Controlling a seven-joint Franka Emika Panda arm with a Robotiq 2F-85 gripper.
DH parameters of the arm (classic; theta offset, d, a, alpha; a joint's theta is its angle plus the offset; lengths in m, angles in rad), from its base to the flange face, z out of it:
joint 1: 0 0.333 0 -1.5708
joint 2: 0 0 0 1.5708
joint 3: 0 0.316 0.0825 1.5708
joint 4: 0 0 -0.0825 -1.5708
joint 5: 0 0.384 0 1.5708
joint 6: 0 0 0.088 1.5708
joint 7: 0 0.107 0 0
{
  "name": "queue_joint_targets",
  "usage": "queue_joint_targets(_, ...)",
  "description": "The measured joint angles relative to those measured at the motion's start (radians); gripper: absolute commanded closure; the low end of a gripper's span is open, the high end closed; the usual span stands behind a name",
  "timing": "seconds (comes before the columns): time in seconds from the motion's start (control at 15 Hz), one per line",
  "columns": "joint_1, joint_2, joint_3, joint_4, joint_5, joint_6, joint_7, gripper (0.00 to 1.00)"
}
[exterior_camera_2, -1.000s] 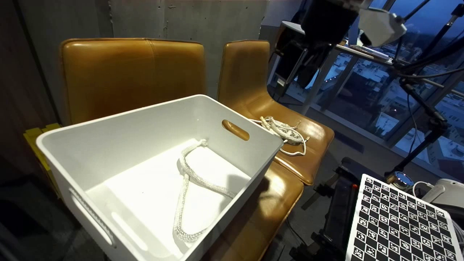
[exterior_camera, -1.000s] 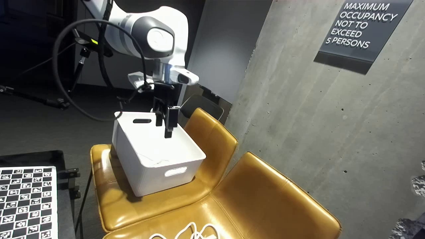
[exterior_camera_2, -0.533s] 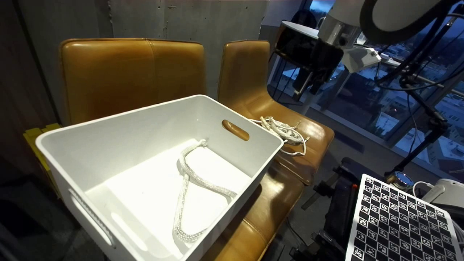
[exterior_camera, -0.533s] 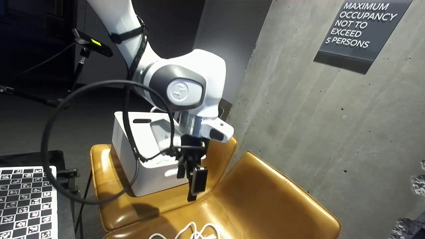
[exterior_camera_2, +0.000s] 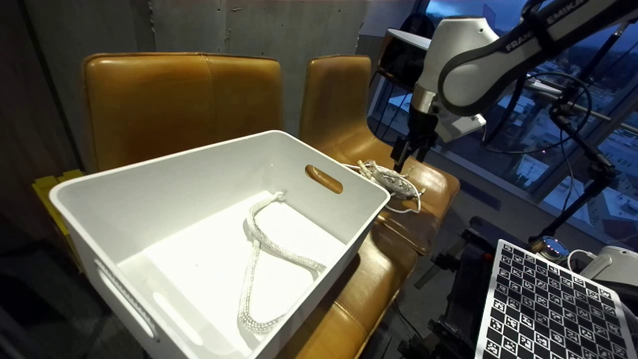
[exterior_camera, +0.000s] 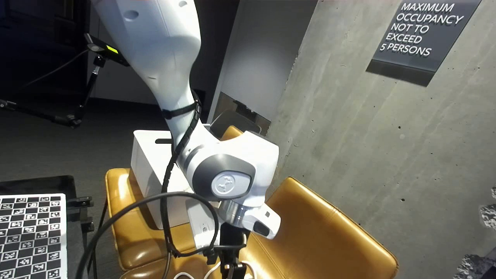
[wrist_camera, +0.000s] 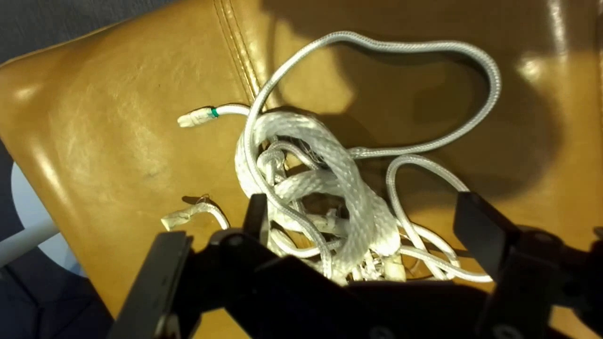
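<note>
Hovering with gripper [wrist_camera: 363, 216] spread wide over white rope [wrist_camera: 348, 181] on a tan chair [wrist_camera: 118, 155]. In an exterior view, at two o'clock from the bin [exterior_camera_2: 214, 184].

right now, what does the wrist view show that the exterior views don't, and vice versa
Only the wrist view shows a green band on a rope end. Only the exterior views show the white storage bin, checkered marker board and robot arm. All share the white rope bundle on a tan leather chair, with the end effector over it.
</note>
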Motion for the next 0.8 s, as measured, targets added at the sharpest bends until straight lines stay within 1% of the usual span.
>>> queue_joint_targets(0.4, -0.001, 0.171, -0.014, 0.146, 0.022, -0.002, 0.000, 0.00)
queue_joint_targets(0.73, 0.003, 0.257, -0.015, 0.211, 0.026, -0.002, 0.001, 0.00)
queue_joint_targets(0.8, 0.006, 0.267, -0.015, 0.219, 0.026, -0.002, 0.001, 0.15)
